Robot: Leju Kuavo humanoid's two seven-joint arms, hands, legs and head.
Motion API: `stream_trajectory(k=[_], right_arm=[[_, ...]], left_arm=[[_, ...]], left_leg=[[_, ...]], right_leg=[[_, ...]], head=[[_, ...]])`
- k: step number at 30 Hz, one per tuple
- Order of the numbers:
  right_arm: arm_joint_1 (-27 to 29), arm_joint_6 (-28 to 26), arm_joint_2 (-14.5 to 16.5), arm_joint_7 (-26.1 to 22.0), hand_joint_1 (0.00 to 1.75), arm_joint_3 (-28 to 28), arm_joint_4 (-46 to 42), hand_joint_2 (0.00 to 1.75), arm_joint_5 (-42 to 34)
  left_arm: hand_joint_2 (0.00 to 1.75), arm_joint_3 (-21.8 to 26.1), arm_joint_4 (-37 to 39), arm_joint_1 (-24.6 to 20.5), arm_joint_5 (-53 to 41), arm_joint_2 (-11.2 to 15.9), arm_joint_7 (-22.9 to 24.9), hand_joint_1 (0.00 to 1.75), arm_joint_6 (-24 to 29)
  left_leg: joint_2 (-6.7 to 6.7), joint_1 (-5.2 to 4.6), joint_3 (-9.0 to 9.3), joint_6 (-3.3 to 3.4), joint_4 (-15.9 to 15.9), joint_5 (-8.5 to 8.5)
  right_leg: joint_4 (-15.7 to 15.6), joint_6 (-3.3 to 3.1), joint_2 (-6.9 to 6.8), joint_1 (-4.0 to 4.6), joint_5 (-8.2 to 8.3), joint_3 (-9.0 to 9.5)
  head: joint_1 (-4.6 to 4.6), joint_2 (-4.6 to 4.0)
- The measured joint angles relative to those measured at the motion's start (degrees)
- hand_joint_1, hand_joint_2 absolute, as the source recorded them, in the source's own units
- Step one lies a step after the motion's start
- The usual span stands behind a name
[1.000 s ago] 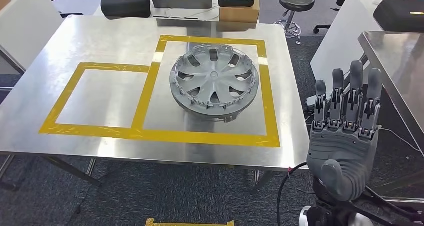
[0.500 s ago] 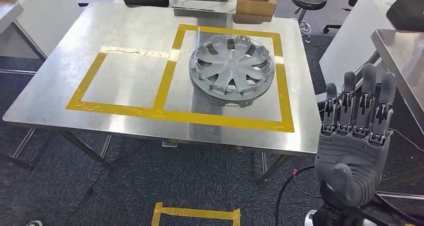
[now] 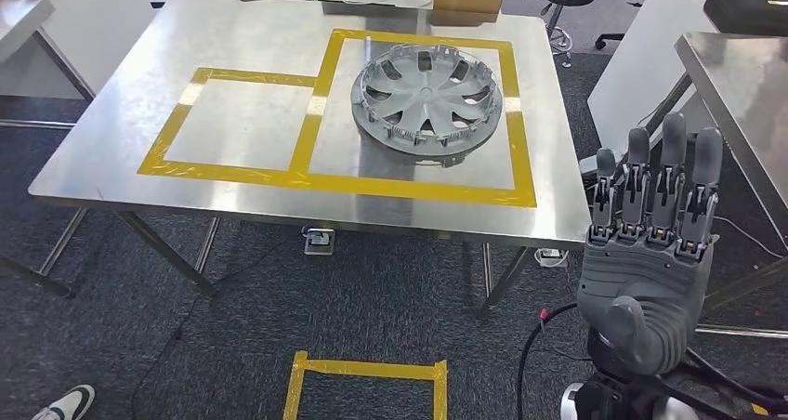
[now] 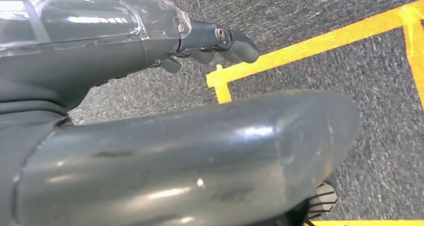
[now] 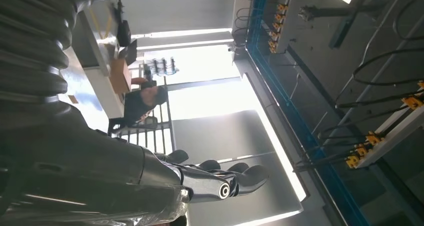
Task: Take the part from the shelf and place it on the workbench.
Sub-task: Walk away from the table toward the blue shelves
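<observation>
Part (image 3: 426, 96) — a grey wheel cover — lies flat on my bench (image 3: 121, 160), inside the right, larger of two yellow-taped squares, toward the far right side. Judging by that, the placing looks done and nothing is left but to stand clear. I count one bench in front of me, one part, two taped squares. My right hand (image 3: 650, 253) is raised near me on the right, fingers straight and apart, holding nothing. My left hand (image 4: 220, 43) hangs over the carpet, fingers straight, nothing in them.

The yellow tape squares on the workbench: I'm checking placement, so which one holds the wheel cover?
The larger square, nearer the right robot hand, holds the wheel cover; the smaller square beside it is bare.
</observation>
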Motion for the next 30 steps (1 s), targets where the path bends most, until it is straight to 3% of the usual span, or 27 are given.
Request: stream_trajectory(k=[2,4,5,7,9,10,11,12,14,15,17,19,20,22,24,25,26,27,28,30], right_arm=[[-0.1,0.1,0.0,0.0,0.00,0.0,0.0,1.75,0.0],[-0.1,0.1,0.0,0.0,0.00,-0.1,0.0,1.75,0.0],[-0.1,0.1,0.0,0.0,0.00,-0.1,0.0,1.75,-0.1],[-0.1,0.1,0.0,0.0,0.00,-0.4,0.0,1.75,-0.2],[-0.1,0.1,0.0,0.0,0.00,-0.8,0.0,1.75,-0.2],[-0.1,0.1,0.0,0.0,0.00,-0.9,0.0,1.75,-0.2],[-0.1,0.1,0.0,0.0,0.00,-1.0,0.0,1.75,-0.2],[-0.1,0.1,0.0,0.0,0.00,-1.0,0.0,1.75,-0.2],[-0.1,0.1,0.0,0.0,0.00,-1.0,-0.1,1.75,-0.2],[-0.1,0.1,0.0,0.0,0.00,-1.1,-0.2,1.75,-0.2],[0.0,-0.1,0.0,0.0,0.00,-1.2,-0.4,1.75,0.0],[0.0,-0.3,-0.1,0.0,0.00,-1.3,-0.6,1.75,0.2],[0.1,-0.3,-0.1,0.0,0.00,-1.3,-0.6,1.75,0.3],[0.1,-0.4,-0.1,0.0,0.00,-1.3,-0.6,1.75,0.3],[0.3,-0.5,-0.1,0.0,0.00,-1.3,-0.5,1.75,0.3],[0.4,-0.5,-0.1,0.0,0.00,-1.3,-0.5,1.75,0.4],[0.6,-0.6,-0.1,0.0,0.00,-1.3,-0.5,1.75,0.5],[0.7,-0.7,-0.1,0.0,0.00,-1.3,-0.5,1.75,0.6],[0.8,-0.8,-0.1,0.1,0.00,-1.3,-0.5,1.75,0.8],[0.9,-1.0,-0.1,0.1,0.00,-1.4,-0.6,1.75,1.2]], left_arm=[[0.00,0.0,0.0,0.0,-0.2,-0.1,-0.2,0.00,-0.1],[0.00,0.0,0.0,0.0,-0.3,-0.1,-0.3,0.00,-0.3],[0.00,0.0,0.0,0.0,-0.3,-0.1,-0.3,0.00,-0.4],[0.00,0.0,0.0,-0.1,-0.4,-0.1,-0.3,0.00,-0.4],[0.00,0.0,0.0,-0.1,-0.5,-0.1,-0.3,0.00,-0.4],[0.00,0.0,0.0,0.0,-0.5,-0.1,-0.3,0.00,-0.4],[0.00,0.0,0.0,0.0,-0.5,-0.1,-0.3,0.00,-0.4],[0.00,-0.1,0.0,0.0,-0.5,-0.1,-0.3,0.00,-0.4],[0.00,-0.1,0.0,0.0,-0.6,-0.1,-0.2,0.00,-0.4],[0.00,-0.1,0.0,0.0,-0.6,-0.2,-0.2,0.00,-0.5],[0.00,-0.1,0.0,0.0,-0.7,-0.4,0.0,0.00,-0.5],[0.00,-0.1,0.0,0.0,-0.7,-0.5,0.1,0.00,-0.6],[0.00,-0.1,0.0,0.0,-0.7,-0.5,0.2,0.00,-0.6],[0.00,-0.1,0.0,0.0,-0.7,-0.5,0.3,0.00,-0.6],[0.00,-0.1,0.0,0.0,-0.7,-0.4,0.3,0.00,-0.6],[0.00,-0.1,0.0,0.0,-0.7,-0.4,0.3,0.00,-0.6],[0.00,-0.1,0.0,0.0,-0.7,-0.3,0.3,0.00,-0.6],[0.00,-0.1,0.0,0.0,-0.7,-0.3,0.3,0.00,-0.6],[0.00,-0.1,0.0,0.0,-0.7,-0.2,0.3,0.00,-0.6],[0.00,-0.1,0.0,-0.1,-0.7,-0.3,0.2,0.00,-0.5]], left_leg=[[-0.13,-0.14,1.89,0.78,-3.3,-1.80],[-0.20,-0.32,1.22,2.44,-3.3,-1.55],[-0.20,-0.42,0.74,3.13,-3.3,-1.07],[-0.22,-0.64,-0.58,4.29,-3.3,0.17],[-0.34,-1.10,-2.14,4.83,-3.2,1.49],[-0.39,-1.39,-2.97,5.00,-3.2,2.14],[-0.43,-1.73,-3.78,5.13,-3.2,2.76],[-0.46,-2.07,-4.56,5.24,-3.1,3.36],[-0.51,-2.58,-5.83,5.35,-3.1,4.51],[-0.52,-2.72,-6.27,5.30,-3.2,5.06],[-0.49,-2.54,-6.73,4.86,-3.4,6.16],[-0.45,-2.26,-6.98,4.29,-3.7,7.04],[-0.46,-2.23,-7.28,4.07,-3.6,6.58],[-0.46,-2.18,-8.52,3.58,-0.6,2.55],[-0.44,-1.77,-9.97,2.88,5.9,-2.87],[-0.41,-1.52,-10.26,2.49,9.0,-4.01],[-0.36,-1.28,-9.99,2.10,10.9,-3.70],[-0.29,-1.03,-8.93,1.69,11.0,-2.25],[-0.19,-0.73,-6.96,1.22,9.4,-0.48],[-0.10,-0.24,-1.70,0.29,2.4,-0.01]], right_leg=[[1.3,0.66,0.07,0.01,0.32,-0.90],[1.6,1.19,0.12,-0.21,0.63,-1.16],[2.1,1.45,0.20,-0.34,-0.24,-1.47],[6.4,1.88,0.41,-0.47,-5.08,-2.67],[13.6,1.92,0.53,-0.41,-10.44,-3.87],[16.3,1.72,0.57,-0.33,-11.45,-3.90],[17.3,1.35,0.62,-0.20,-11.19,-3.30],[16.4,0.77,0.67,0.01,-10.00,-1.89],[9.1,-1.12,0.82,0.99,-7.50,3.35],[4.5,-2.04,0.84,1.48,-7.19,6.19],[-1.0,-2.89,0.91,2.32,-7.38,9.35],[-2.4,-2.86,0.88,2.46,-6.22,9.45],[-3.1,-2.91,0.76,2.37,-5.31,9.22],[-4.2,-2.89,0.48,1.95,-3.46,8.21],[-4.0,-2.78,0.36,1.82,-2.16,6.44],[-3.7,-2.55,0.29,1.73,-1.63,5.47],[-3.3,-2.31,0.22,1.59,-1.15,4.45],[-2.8,-2.01,0.17,1.37,-0.72,3.34],[-2.0,-1.67,0.14,1.09,-0.38,2.12],[0.1,-0.96,0.22,0.73,-0.01,-0.21]], head=[[-0.28,0.00],[0.09,0.00],[0.26,0.00],[0.66,0.00],[1.32,0.00],[1.66,0.00],[1.93,0.00],[2.14,0.00],[2.33,0.00],[2.36,0.00],[2.48,0.00],[3.19,0.00],[3.55,0.00],[3.64,0.00],[3.14,0.00],[2.97,0.00],[2.87,0.00],[2.83,0.00],[2.78,0.00],[2.48,0.00]])
